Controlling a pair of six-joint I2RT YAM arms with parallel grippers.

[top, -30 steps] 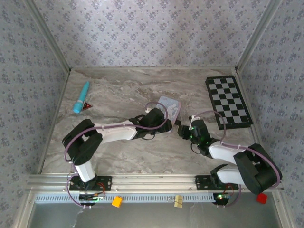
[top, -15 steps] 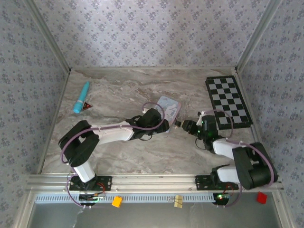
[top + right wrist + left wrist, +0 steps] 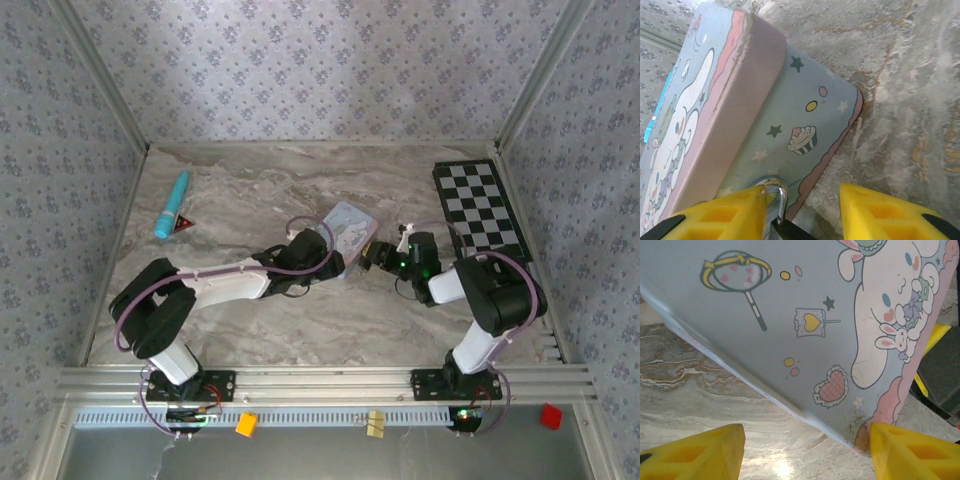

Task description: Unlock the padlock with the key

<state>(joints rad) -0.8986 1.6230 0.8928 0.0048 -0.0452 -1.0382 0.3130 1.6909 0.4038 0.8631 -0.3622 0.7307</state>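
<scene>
The pastel tin (image 3: 350,230) with cartoon rabbits lies mid-table, tilted with one edge on the marble. A tiny dark padlock (image 3: 790,232) hangs at the tin's edge, its thin metal shackle looped up against the blue panel. My right gripper (image 3: 800,215) (image 3: 379,258) is open around it; the padlock sits beside the left finger (image 3: 715,217) and well apart from the other. My left gripper (image 3: 807,450) (image 3: 337,262) is open at the tin's (image 3: 805,315) near corner, its right finger (image 3: 910,450) against that corner. The key is out of view.
A black-and-white chessboard (image 3: 480,212) lies at the back right. A turquoise pen-like tube (image 3: 172,203) and a small red triangle (image 3: 184,224) lie at the back left. Patterned walls close in three sides of the table.
The right arm has folded up and its gripper has slid up and left, closer to the tin. The left wrist and the tin have shifted slightly left and toward the arms.
</scene>
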